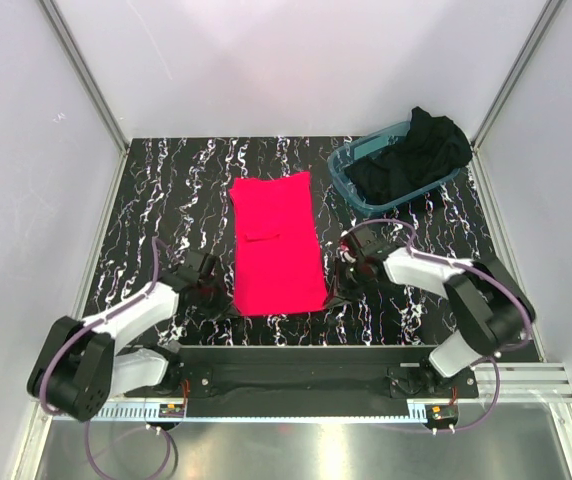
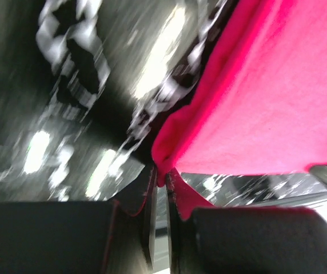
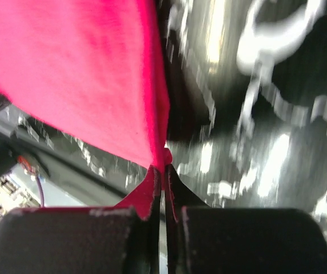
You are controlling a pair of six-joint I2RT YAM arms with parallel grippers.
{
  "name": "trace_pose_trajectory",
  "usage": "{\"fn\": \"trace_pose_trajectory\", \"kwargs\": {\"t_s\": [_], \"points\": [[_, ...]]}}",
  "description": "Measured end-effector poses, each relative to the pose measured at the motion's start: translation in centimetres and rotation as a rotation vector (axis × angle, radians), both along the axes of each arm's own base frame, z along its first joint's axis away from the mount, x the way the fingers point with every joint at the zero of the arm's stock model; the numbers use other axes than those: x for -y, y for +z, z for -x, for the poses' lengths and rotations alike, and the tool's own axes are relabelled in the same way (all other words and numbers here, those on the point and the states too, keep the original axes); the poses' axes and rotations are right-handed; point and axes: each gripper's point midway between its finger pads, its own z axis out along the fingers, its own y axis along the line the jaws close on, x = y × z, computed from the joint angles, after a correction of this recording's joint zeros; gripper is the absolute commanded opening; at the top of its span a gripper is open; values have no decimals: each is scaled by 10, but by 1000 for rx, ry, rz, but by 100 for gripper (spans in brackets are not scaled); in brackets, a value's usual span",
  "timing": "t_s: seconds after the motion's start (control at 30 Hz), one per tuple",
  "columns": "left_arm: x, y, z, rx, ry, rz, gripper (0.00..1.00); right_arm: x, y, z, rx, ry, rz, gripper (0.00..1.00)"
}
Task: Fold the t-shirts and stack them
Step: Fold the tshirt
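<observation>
Red shirt (image 1: pixel 276 240) pinched (wrist views blurred); black shirt (image 1: pixel 411 155) half-covers tub (image 1: pixel 342 176).

Clear teal plastic tub (image 1: pixel 344 176) sits at far-right corner of black, white-veined desk (image 1: pixel 166 200). White enclosure walls (image 1: pixel 26 150), aluminium corner posts (image 1: pixel 86 75).

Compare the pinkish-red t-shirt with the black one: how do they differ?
The pinkish-red t-shirt lies flat on the table as a narrow strip; the black t-shirt is bunched in the teal tub, spilling over its rim. The left gripper and right gripper each pinch a near corner of the red one; nothing holds the black one. Both are plain.
</observation>
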Motion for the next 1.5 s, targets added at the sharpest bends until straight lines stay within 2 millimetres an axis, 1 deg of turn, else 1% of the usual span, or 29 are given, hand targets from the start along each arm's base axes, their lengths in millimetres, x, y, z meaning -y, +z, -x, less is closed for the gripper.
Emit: {"fn": "trace_pose_trajectory", "kwargs": {"t_s": [0.07,0.13,0.2,0.3,0.4,0.47,0.5,0.53,0.6,0.67,0.7,0.73,0.8,0.87,0.93,1.0,1.1,1.23,1.27,1.37,1.4,1.5], "points": [[-5,3,12,-1,-10,-21,0,4,11,11,6,4,-10,0],[-9,11,21,14,-6,-23,0,5,22,18,18,6,-31,0],[-11,21,24,42,1,-8,0,4,31,23,23,9,-50,0],[-12,34,29,77,9,13,0,3,37,26,15,14,-62,0],[-13,53,28,100,13,18,0,0,51,22,12,16,-57,0],[-13,73,18,131,17,4,0,-8,70,7,41,24,-65,0],[-13,83,11,138,15,-11,0,-13,82,-4,58,27,-69,0],[-12,97,-1,160,15,-25,0,-19,92,-18,84,30,-78,0],[-9,123,-30,197,15,-51,0,-26,109,-45,124,25,-89,0],[-8,137,-59,219,14,-74,0,-29,119,-72,156,14,-93,0],[-8,142,-75,222,13,-87,0,-29,123,-88,164,6,-91,0],[-9,143,-91,224,12,-97,0,-29,125,-99,171,2,-89,0],[-9,142,-118,215,1,-114,0,-26,123,-123,175,-7,-76,0],[-10,136,-146,188,-20,-134,0,-25,120,-144,163,-11,-61,0],[-9,129,-177,179,-43,-149,0,-27,119,-169,175,-11,-60,0],[-9,123,-200,180,-60,-156,0,-29,117,-190,179,-13,-57,0],[-10,121,-225,187,-70,-141,0,-31,116,-214,186,-13,-69,0],[-17,122,-257,212,-60,-127,1,-36,114,-244,203,-17,-102,0],[-18,122,-263,219,-58,-123,1,-35,113,-247,205,-19,-105,0],[-19,121,-285,245,-51,-106,4,-38,106,-263,201,-22,-126,0],[-19,118,-292,252,-50,-97,5,-39,103,-270,203,-25,-130,0],[-18,108,-311,257,-54,-70,11,-42,91,-289,209,-31,-145,3]]}}
